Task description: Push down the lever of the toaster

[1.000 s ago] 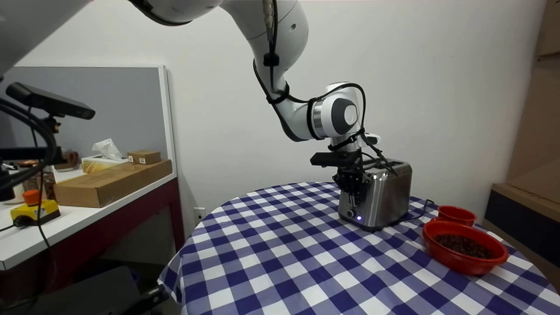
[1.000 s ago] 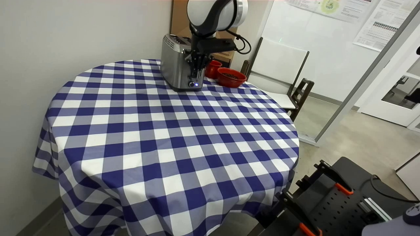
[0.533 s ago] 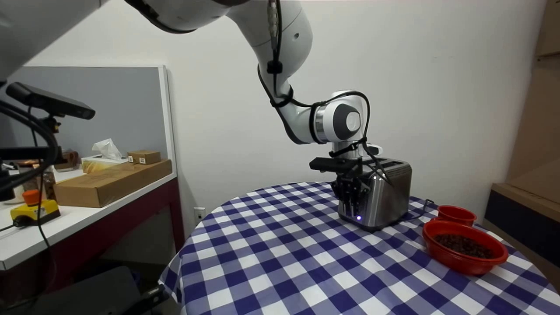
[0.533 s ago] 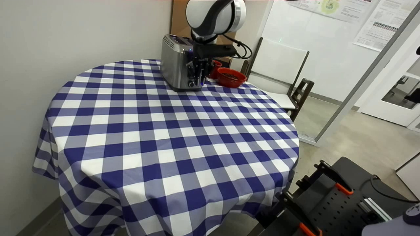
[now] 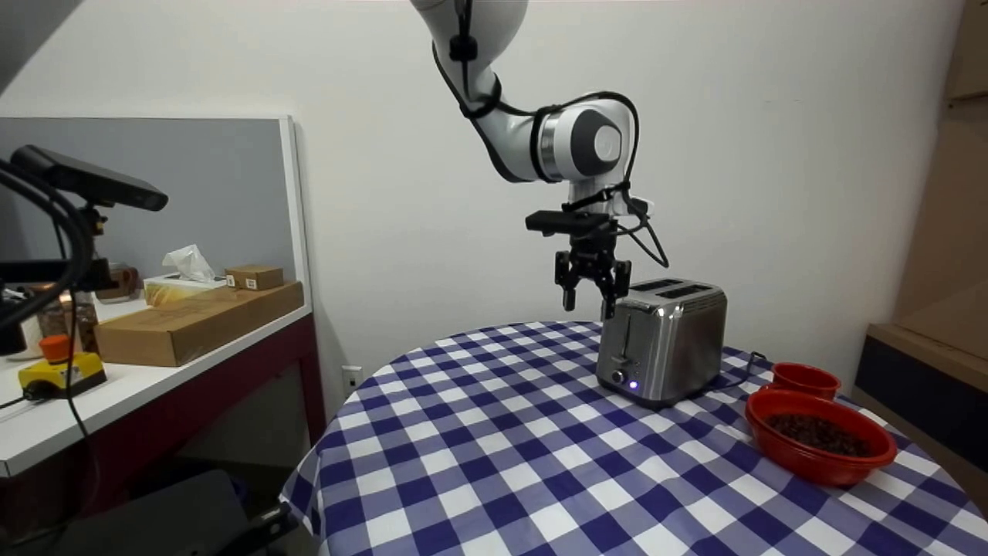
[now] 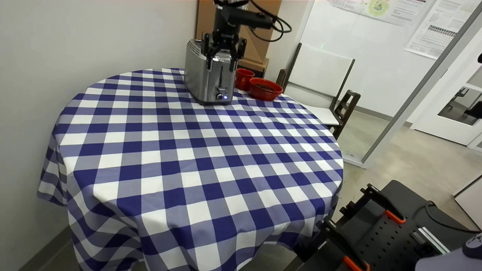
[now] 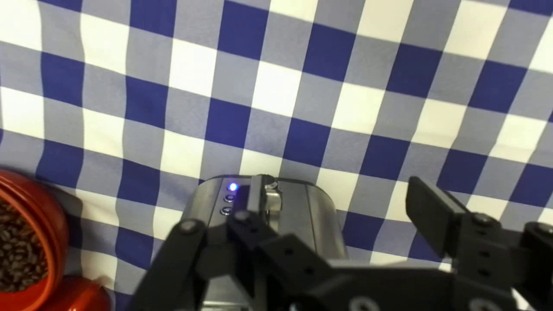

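Black fingers [image 5: 570,300] now higher, above lever [image 5: 621,360]

Arm [image 5: 509,147] bent at wrist [image 5: 575,145]; fingers [image 5: 570,293] downward (spread wide apart).

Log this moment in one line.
lever: low in slot | claw: open, clear of lever | toaster: light lit | push: looks done

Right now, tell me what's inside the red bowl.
Dark brown beans, apparently coffee, lie in the red bowl. Whatever is beneath them is covered and can't be seen.
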`<state>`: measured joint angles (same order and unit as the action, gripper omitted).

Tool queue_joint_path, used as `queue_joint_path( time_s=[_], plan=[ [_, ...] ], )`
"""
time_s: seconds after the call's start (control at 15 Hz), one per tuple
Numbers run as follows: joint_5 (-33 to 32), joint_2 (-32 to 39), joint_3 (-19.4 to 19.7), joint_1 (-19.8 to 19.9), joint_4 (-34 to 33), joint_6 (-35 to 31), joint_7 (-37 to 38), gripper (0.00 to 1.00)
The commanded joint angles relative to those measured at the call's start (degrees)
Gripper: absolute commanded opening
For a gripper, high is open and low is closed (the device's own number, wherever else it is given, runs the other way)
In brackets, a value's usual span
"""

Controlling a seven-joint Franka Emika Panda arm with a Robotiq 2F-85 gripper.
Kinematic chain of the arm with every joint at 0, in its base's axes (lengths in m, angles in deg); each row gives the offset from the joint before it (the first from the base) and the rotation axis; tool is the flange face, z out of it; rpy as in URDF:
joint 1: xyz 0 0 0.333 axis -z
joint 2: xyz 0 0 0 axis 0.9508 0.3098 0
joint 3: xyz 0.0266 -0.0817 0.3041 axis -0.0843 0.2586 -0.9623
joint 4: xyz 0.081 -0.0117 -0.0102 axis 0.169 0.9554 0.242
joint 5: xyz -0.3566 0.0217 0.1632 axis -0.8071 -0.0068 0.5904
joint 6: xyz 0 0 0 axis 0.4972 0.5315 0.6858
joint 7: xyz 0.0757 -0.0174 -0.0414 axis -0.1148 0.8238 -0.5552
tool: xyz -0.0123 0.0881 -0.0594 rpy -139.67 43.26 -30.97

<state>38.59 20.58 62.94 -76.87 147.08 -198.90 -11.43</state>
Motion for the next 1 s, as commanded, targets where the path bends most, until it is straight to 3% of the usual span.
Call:
queue_joint_path(
  time_s=[0.0, 0.27, 0.47, 0.53, 0.93],
  plan=[
    [0.1, -9.0, -0.6, 0.4, 6.8, 6.3, -2.6, 1.00],
    [-0.3, -18.1, -0.3, 0.6, 15.0, 7.1, -1.7, 1.00],
    [0.0, -23.5, 0.2, 1.1, 21.0, 0.1, 1.0, 1.00],
    [-0.5, -18.5, -0.2, 0.9, 14.8, 4.1, -0.3, 1.00],
    [-0.4, -22.5, -0.2, 1.5, 19.5, 1.3, 0.4, 1.00]
  ],
)
